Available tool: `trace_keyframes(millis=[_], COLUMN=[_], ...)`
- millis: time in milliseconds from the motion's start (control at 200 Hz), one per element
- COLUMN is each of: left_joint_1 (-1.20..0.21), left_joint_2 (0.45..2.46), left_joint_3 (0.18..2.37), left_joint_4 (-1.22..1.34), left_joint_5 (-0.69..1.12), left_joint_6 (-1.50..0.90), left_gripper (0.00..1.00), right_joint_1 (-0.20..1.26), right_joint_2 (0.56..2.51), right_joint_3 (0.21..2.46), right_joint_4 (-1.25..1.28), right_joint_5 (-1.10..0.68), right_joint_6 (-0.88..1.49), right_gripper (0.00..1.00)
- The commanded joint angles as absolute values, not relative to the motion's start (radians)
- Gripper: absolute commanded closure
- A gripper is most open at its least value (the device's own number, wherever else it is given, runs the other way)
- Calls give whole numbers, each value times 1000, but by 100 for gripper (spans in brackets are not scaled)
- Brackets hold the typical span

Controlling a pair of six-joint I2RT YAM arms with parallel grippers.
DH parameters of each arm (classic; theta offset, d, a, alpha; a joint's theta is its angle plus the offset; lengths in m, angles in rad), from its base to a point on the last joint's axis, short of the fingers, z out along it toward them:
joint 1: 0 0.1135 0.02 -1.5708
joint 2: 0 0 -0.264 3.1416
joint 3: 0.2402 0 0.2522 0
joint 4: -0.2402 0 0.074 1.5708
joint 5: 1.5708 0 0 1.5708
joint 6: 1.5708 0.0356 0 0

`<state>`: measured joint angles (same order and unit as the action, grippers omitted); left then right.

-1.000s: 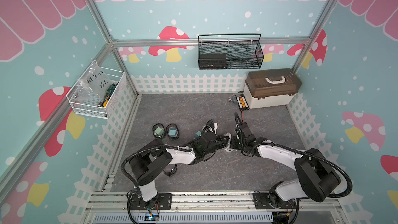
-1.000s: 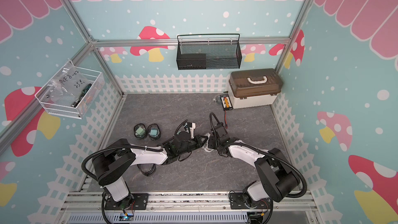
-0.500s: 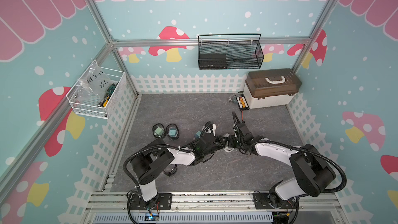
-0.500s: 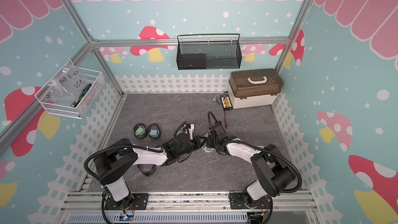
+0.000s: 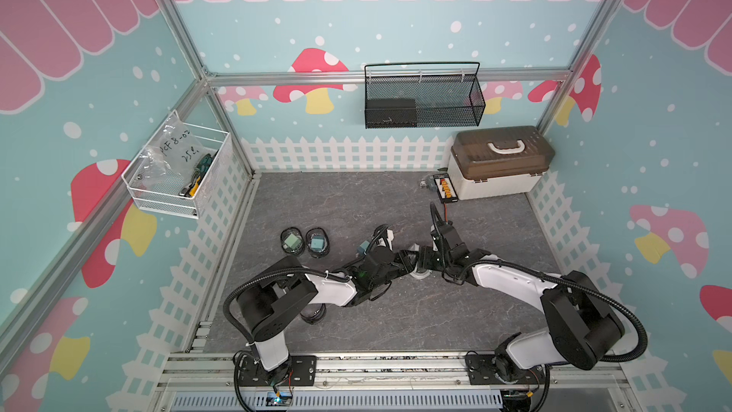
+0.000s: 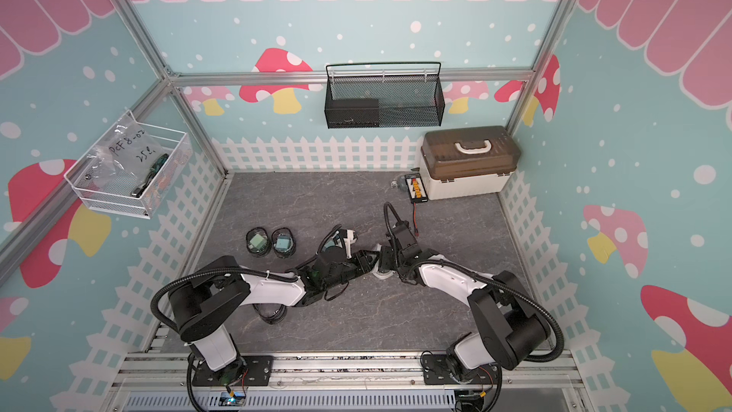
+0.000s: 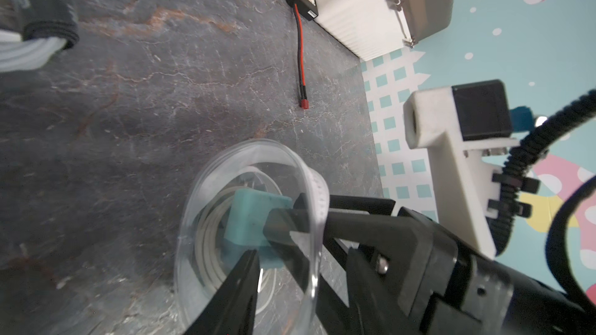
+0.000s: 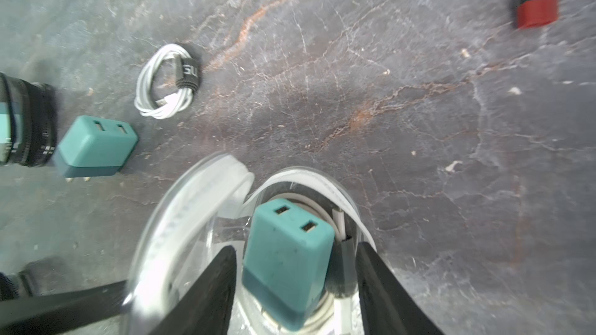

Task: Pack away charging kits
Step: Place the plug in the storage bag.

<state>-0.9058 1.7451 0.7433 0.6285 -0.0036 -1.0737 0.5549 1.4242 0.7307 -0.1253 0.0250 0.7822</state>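
Teal: saw a charger standing on a white cable inside the clear pouch at centre, between the wide jaws of the right gripper. Caught the left gripper parted astride the pouch rim from the left wrist only. Beyond, found a loose charger and loose cable, whole only from the right wrist; farther, two black-rimmed pouches in both top views.
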Motion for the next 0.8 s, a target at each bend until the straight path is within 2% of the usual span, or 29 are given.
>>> trace_keyframes(millis=[0,290,575,795], left_joint_1=[-914,-867,-839,-841], left_joint_2=[1658,1563,1709,1793], left_joint_3=[730,656,720,776], left_joint_4=[583,496,515,539], left_joint_5=[-21,-74,9,66], left_joint_6=[-1044,-1013,-1007,-1008], left_gripper=[49,47,48,47], right_joint_1=[540,481,487,505], right_joint_2=[1368,1351,1471,1529], right_joint_3=[746,696,729,744], right_joint_4=[-201,-252,-180,-121], right_joint_5=[87,160,35,-21], right_joint_6=[773,778,762,766], right_gripper=[42,44,50,50])
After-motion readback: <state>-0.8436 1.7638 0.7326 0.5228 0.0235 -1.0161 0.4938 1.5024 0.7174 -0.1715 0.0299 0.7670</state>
